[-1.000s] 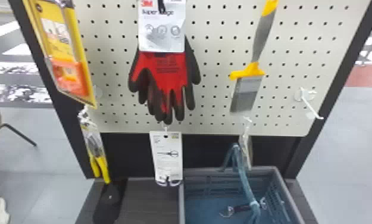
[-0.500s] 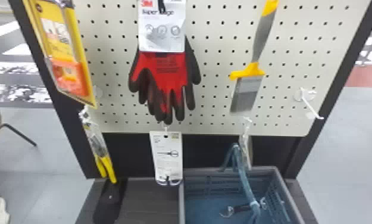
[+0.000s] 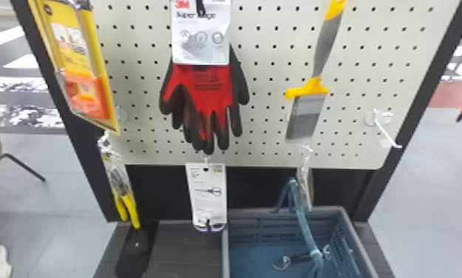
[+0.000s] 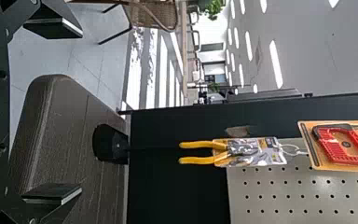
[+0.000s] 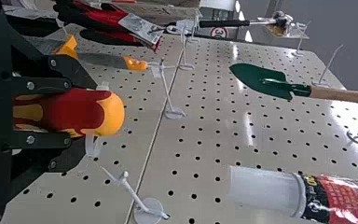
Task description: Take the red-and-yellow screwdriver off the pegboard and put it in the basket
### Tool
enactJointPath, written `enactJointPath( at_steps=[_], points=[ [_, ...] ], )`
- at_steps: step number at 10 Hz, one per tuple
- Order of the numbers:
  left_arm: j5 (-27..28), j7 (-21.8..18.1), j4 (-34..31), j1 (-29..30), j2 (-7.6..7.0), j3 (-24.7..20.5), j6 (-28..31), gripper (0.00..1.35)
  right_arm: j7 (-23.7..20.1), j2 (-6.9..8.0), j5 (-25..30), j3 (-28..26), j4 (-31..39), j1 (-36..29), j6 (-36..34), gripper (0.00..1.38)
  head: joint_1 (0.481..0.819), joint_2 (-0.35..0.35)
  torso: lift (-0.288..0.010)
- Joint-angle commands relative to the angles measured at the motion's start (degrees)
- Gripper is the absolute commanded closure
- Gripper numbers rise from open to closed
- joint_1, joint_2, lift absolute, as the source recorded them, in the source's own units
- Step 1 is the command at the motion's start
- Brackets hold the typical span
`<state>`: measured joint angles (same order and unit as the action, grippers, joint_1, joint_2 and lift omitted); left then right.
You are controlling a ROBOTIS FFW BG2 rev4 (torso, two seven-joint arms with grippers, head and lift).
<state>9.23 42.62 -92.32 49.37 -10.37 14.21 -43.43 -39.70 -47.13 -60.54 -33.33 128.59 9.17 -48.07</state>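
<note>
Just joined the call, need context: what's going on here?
The robot's right tool is closed on the handle of the red-and-yellow screwdriver, in front of the pegboard; I can't tell if it's free of its hook. The left tool is open and empty. The screwdriver isn't in the basket yet.

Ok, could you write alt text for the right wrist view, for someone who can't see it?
A red-and-yellow screwdriver sits handle-end outward between black jaws, in front of a pale pegboard where red-and-black gloves and a green-bladed trowel hang.
</note>
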Motion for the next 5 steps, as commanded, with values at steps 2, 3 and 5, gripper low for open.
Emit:
enactJointPath(
  at_steps=[2, 3, 5],
  points=[
    [0.00, -0.08, 0.00, -0.12, 0.00, 0.03, 0.10, 0.14, 2.17, 3.80, -0.46, -2.44, 4.38, -3.54, -0.36, 1.07, 0.549, 0.000, -0.100],
    [-0.09, -0.08, 0.14, 0.00, 0.00, 0.03, 0.19, 0.14, 3.57, 5.47, -0.98, -3.23, 5.64, -5.14, -0.54, 1.07, 0.549, 0.000, -0.100],
    [-0.17, -0.08, 0.14, 0.00, 0.09, 0.03, 0.19, 0.14, 6.65, 9.95, -1.86, -5.52, 7.61, -7.35, -0.71, 1.07, 0.549, 0.000, -0.100]
  ],
)
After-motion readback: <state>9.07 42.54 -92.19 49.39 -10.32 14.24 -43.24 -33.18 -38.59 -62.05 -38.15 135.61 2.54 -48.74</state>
